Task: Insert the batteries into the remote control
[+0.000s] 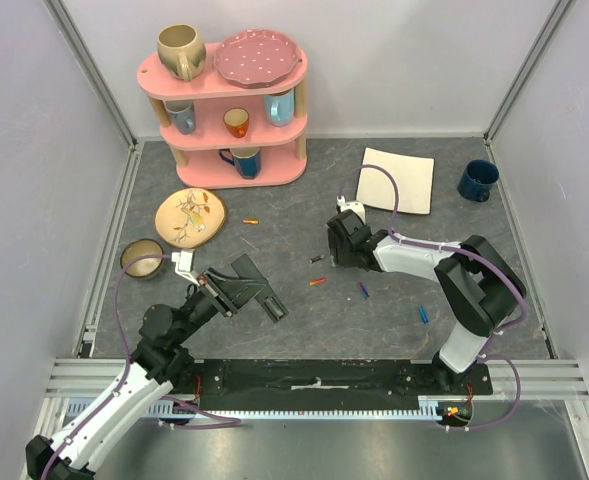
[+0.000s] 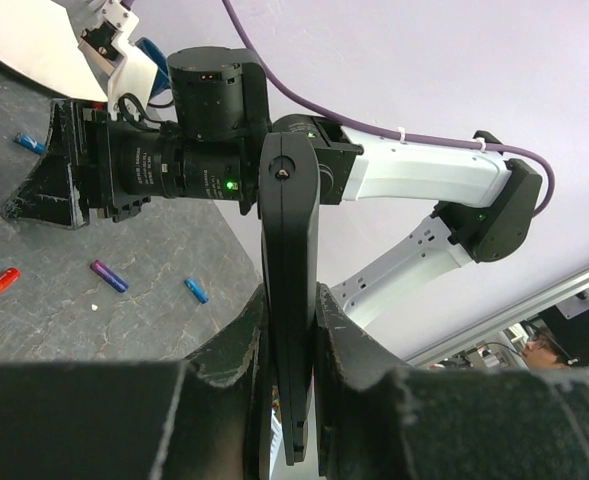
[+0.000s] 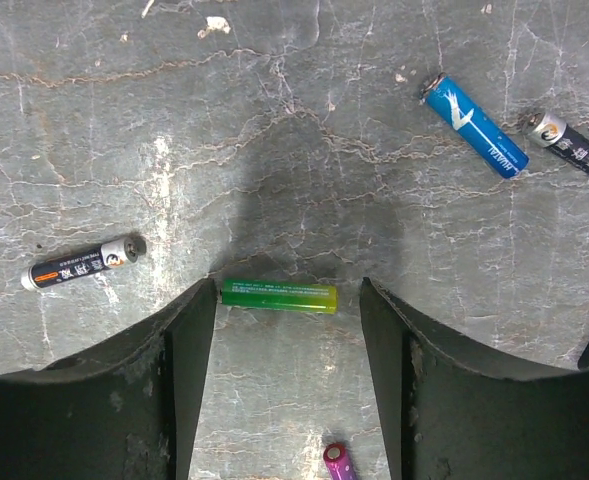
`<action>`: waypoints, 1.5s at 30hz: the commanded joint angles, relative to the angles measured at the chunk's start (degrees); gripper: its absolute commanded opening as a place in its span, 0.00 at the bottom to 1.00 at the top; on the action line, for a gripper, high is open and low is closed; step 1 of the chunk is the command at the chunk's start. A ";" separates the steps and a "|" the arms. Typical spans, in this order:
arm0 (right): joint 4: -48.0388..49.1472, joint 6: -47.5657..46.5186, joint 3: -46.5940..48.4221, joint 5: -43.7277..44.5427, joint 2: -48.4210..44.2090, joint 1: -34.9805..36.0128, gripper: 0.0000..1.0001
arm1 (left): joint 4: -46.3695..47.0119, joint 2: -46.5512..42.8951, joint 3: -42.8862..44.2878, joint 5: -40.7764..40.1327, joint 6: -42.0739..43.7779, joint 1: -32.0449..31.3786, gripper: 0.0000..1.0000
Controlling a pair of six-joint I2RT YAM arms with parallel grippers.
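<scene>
Left gripper (image 2: 292, 335) clamps the remote control (image 2: 288, 230). Right gripper (image 3: 287, 325) is spread wide, green battery (image 3: 279, 296) between its jaws, seemingly untouched; blue battery (image 3: 474, 127) at two o'clock.

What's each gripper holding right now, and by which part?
Left gripper clamps the remote control by its broad faces, near the middle. Right gripper holds nothing, open over a green battery.

Grey table (image 1: 304, 205), with a pink shelf (image 1: 209, 140) at the back. Just in front of the shelf sits a flowered plate (image 1: 189, 216), and a bowl (image 1: 141, 259) lies further front-left. Right of the shelf there's a cream cloth (image 1: 397, 180), then a blue mug (image 1: 477, 180). An orange battery (image 1: 251, 221) lies near the shelf, with a red battery (image 1: 318, 282) and a blue battery (image 1: 424, 314) well out front-right.
</scene>
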 commanded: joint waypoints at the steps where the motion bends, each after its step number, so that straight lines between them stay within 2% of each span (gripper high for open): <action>1: 0.04 0.30 1.15 0.99 1.15 0.41 0.65 | 0.34 -0.79 -6.50 0.77 0.86 0.44 0.02; 7: 0.12 0.38 -0.34 0.73 0.36 0.59 0.63 | -0.46 -1.58 -6.76 0.69 0.86 0.44 0.02; 24: -0.75 3.81 -1.31 1.60 -3.51 0.76 0.43 | -1.77 -2.19 -6.59 0.42 1.39 0.44 0.02; 27: -1.81 6.79 -0.70 1.78 -5.26 0.68 0.41 | -1.95 -2.11 -6.50 0.33 1.39 0.44 0.02; 34: -2.95 21.63 -0.78 1.42 -7.81 0.32 0.41 | -4.15 -3.25 -5.80 -0.63 1.74 0.44 0.02; 38: -2.78 33.74 -2.80 5.19 -10.27 0.06 0.40 | -5.64 -4.39 -5.36 -1.42 1.65 0.44 0.02; 45: -4.70 43.09 -1.40 10.91 -9.40 0.15 0.36 | -5.38 -5.19 -4.57 -4.06 2.53 0.44 0.02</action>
